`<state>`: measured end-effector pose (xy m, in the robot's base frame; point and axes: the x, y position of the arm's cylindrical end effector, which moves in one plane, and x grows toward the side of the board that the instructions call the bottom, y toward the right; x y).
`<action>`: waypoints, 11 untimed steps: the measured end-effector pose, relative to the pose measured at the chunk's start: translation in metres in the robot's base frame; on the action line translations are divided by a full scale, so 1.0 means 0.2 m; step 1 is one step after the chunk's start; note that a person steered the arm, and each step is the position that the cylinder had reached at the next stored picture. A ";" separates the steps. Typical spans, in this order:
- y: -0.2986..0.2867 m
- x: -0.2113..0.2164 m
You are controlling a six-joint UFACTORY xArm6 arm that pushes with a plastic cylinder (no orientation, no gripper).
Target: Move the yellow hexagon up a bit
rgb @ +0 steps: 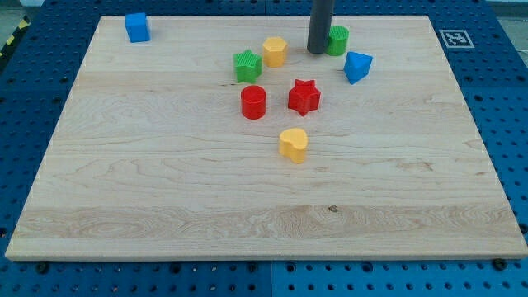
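The yellow hexagon [275, 51] stands near the view's top, left of centre-right. My tip [318, 51] is at the end of the dark rod, about one block width to the hexagon's right, apart from it. The tip stands against the left side of a green cylinder [337, 40]. A green star [247, 66] sits just left and below the hexagon.
A red cylinder [253, 102] and a red star [304, 96] lie below the hexagon. A yellow heart [293, 143] lies lower still. A blue triangular block [356, 66] is at the right, a blue cube [137, 27] at the top left. The wooden board [124, 181] ends close above the hexagon.
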<state>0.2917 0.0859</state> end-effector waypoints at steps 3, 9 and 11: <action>-0.02 0.22; -0.30 0.18; -0.35 0.11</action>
